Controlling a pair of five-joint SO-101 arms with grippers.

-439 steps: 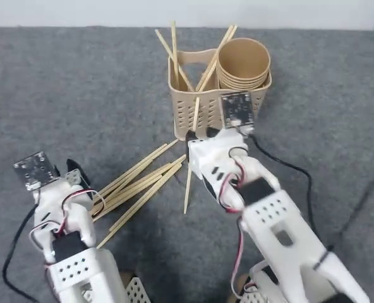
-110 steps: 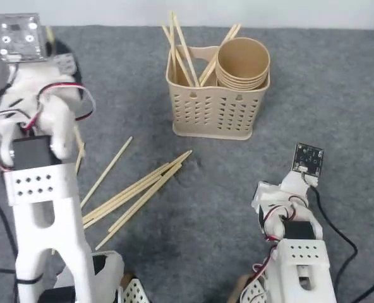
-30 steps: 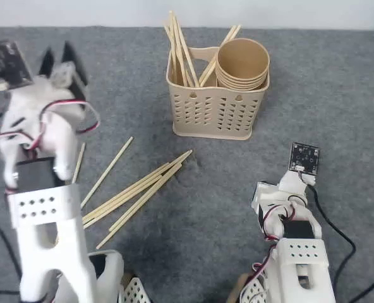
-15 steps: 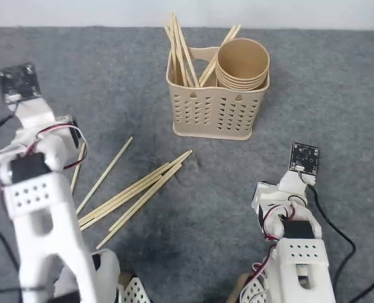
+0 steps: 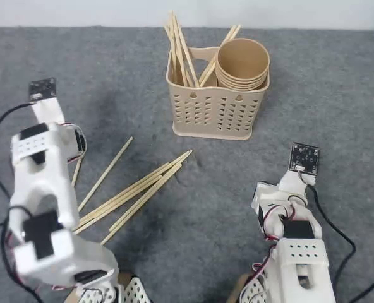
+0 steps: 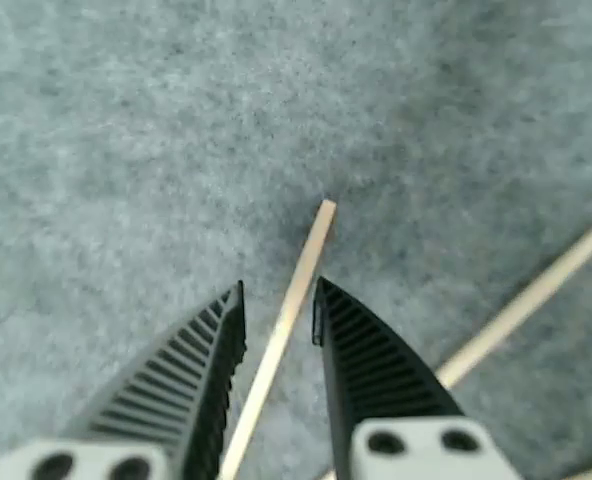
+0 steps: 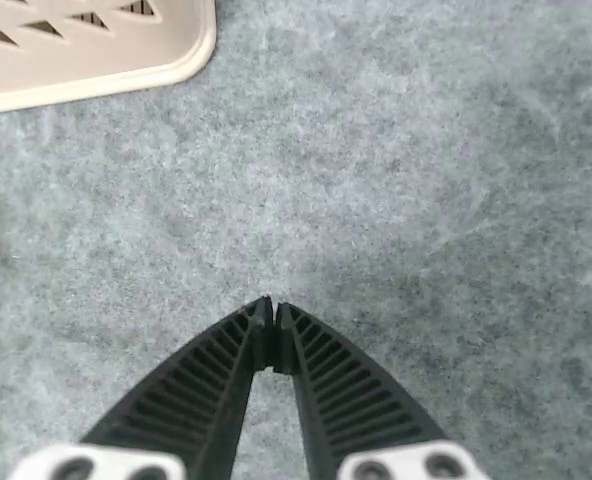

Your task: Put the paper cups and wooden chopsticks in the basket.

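Left pincer (image 6: 278,288), lowered within the last 1 s, now straddles 1 chopstick (image 6: 306,250), jaws narrowly apart. Grasp appears imminent; right pincer (image 7: 274,310) rests closed, empty

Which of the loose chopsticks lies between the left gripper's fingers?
The lone chopstick lying farthest left, beside the left arm and apart from the bundle. The open left gripper straddles it.

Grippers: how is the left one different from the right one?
The left gripper is open; the right gripper is shut. The left gripper straddles a wooden chopstick; the right gripper holds nothing. Both are black, ribbed, and point down at the grey carpet.
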